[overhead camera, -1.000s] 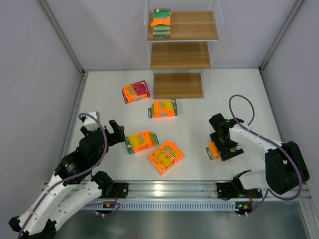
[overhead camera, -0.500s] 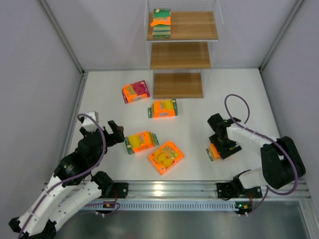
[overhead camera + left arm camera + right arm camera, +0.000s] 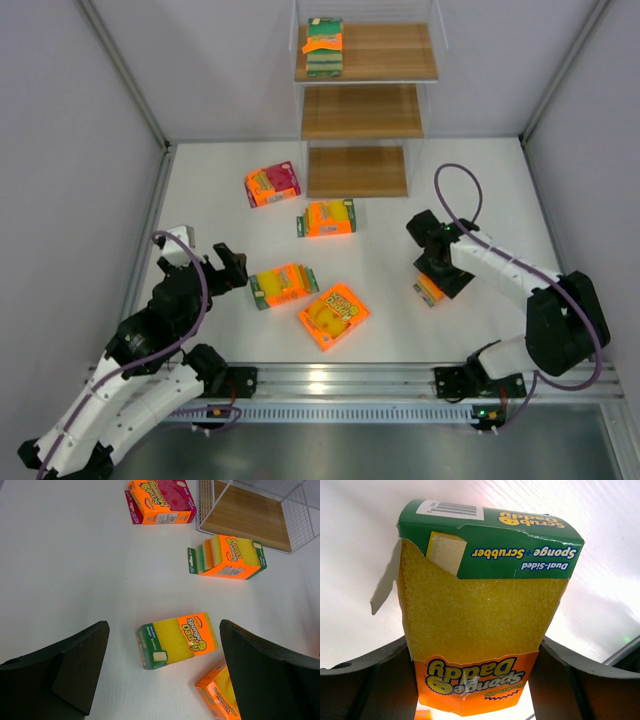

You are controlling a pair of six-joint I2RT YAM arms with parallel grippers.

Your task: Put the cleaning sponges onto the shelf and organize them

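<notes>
left gripper (image 3: 232, 268) jaws spread, empty, orange pack (image 3: 177, 640) on table (image 3: 200, 190) ahead between them | pink-red pack (image 3: 272, 185), 2nd orange pack (image 3: 328, 217), 3rd orange pack (image 3: 333, 315) loose mid-table | green-orange pack (image 3: 324, 46) on shelf (image 3: 385, 55) top board | right gripper (image 3: 437, 282) jaws pinching sponge pack (image 3: 480, 615), 1 finger each side

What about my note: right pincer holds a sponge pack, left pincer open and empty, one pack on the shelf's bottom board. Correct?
One error: the shelved pack lies on the top board of the shelf, not the bottom, as the top external view shows. The rest stands: the right pincer is shut on a sponge pack, and the left pincer is open and empty.
</notes>
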